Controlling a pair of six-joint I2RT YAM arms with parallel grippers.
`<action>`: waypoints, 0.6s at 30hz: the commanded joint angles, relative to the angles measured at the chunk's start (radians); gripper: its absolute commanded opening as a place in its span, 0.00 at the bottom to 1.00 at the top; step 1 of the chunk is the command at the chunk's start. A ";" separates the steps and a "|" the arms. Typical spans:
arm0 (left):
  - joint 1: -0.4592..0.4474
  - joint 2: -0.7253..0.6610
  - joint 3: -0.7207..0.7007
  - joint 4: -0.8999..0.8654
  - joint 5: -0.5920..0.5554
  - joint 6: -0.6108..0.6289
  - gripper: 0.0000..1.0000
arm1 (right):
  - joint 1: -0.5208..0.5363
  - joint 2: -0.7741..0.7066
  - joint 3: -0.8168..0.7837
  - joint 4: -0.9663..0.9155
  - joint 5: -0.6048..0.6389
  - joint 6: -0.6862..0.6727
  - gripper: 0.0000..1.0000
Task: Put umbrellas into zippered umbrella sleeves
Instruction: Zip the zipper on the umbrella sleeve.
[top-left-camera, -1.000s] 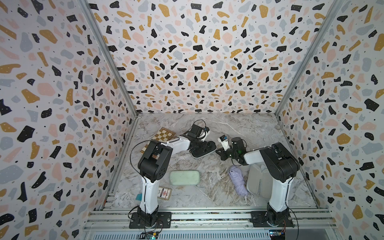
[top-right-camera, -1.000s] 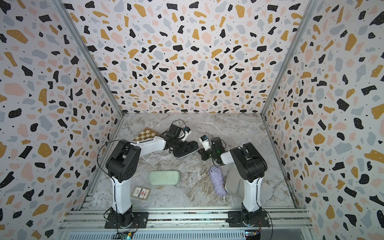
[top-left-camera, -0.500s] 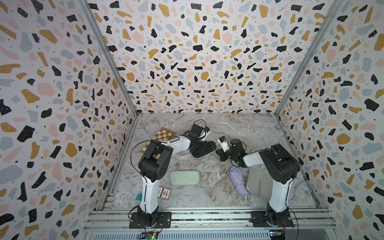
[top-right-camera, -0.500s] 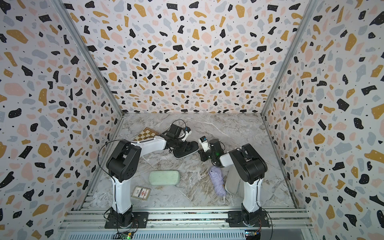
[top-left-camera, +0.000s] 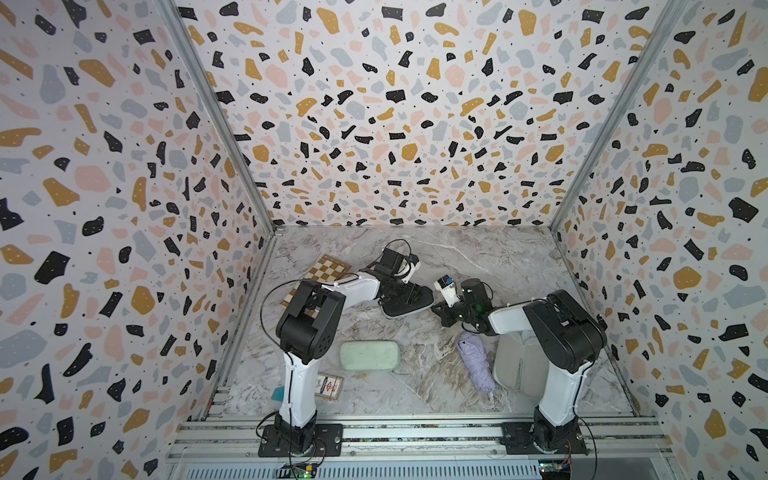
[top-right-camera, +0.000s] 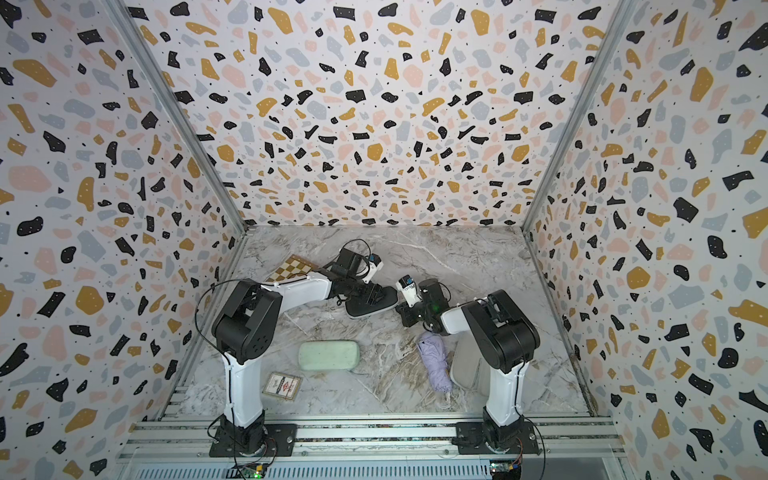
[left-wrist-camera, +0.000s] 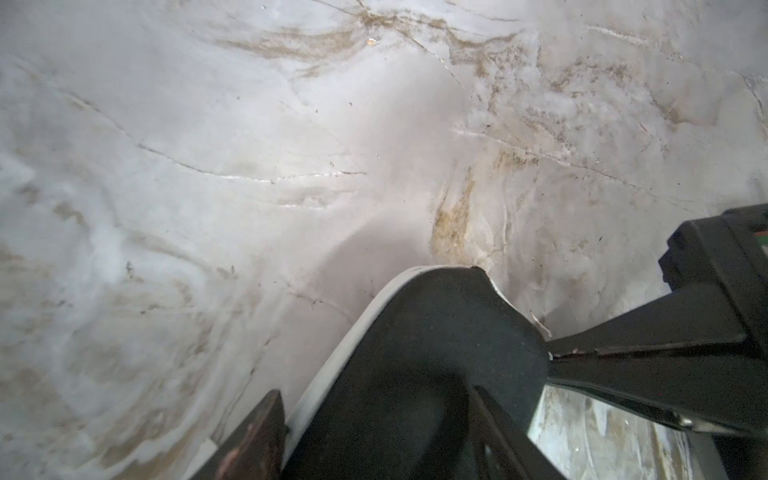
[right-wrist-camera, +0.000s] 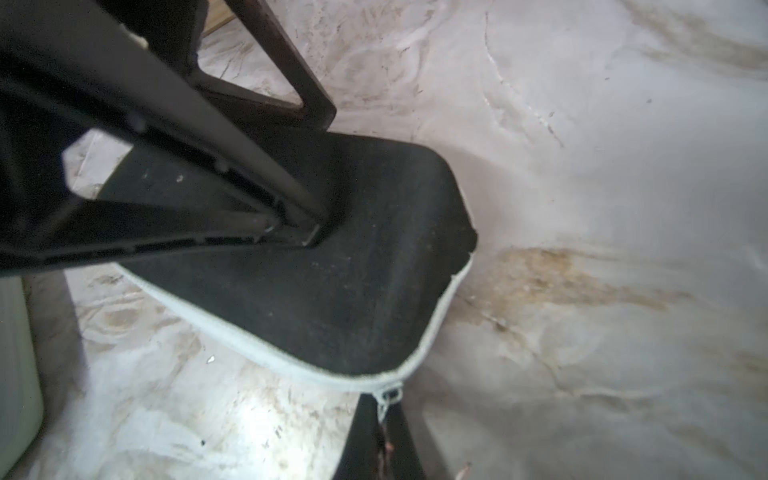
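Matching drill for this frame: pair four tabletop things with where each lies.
1. mint green oblong case
2. lilac folded fabric umbrella
3. black oblong case
4. wooden chessboard

A. under the left gripper, right gripper at its end
B. partly behind the left arm
C. closed, near the left arm's base
D. beside the open grey-lined case

Pairs: 1-C, 2-D, 3-A, 4-B

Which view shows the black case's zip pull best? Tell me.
The right wrist view: the zip pull hangs close up off the black case, pinched in the right pincer. The left wrist view shows only the case's top and edge; in both top views the pull is too small to see.
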 joint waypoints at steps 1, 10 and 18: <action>-0.024 0.023 -0.077 -0.088 0.037 -0.015 0.67 | 0.003 0.005 0.067 -0.160 0.097 -0.006 0.00; -0.025 0.031 -0.114 -0.072 -0.051 -0.027 0.67 | 0.033 0.085 0.145 -0.233 0.198 -0.006 0.00; -0.023 0.062 -0.101 -0.072 -0.067 -0.063 0.61 | 0.092 0.004 0.021 -0.164 0.114 -0.025 0.00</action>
